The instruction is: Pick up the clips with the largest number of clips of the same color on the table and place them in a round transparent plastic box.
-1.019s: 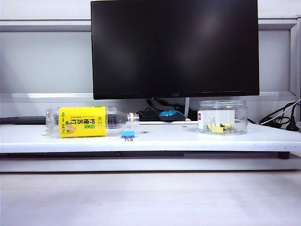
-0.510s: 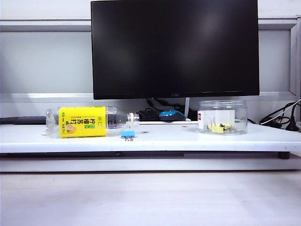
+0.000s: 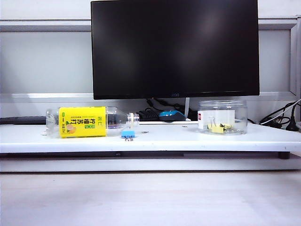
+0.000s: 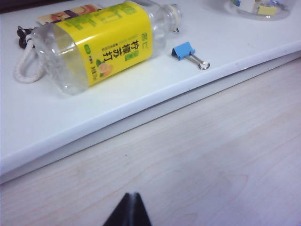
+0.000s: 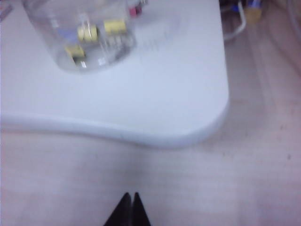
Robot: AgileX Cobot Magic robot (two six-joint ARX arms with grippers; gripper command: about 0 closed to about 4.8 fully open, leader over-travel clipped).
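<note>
You see a clear glossy plastic jar point(image 3: 222, 117), a pale matt wood-grain tabletop point(image 4: 211, 169), and a smooth white board point(image 3: 188, 136).

The round clear plastic jar point(image 3: 222, 117) stood upright on the white board point(image 3: 188, 136), toward its right end, below the right corner of the monitor point(image 3: 174, 48). It was short and wide, with a white label bearing a small red mark on the side facing the monitor's stand. The yellow clips point(image 3: 217, 127) lay inside the jar on its floor, close together, their thin silver wire handles showing. In the blurred right wrist view the clips point(image 5: 96, 35) showed as yellow patches through the jar's wall point(image 5: 117, 47).
</note>
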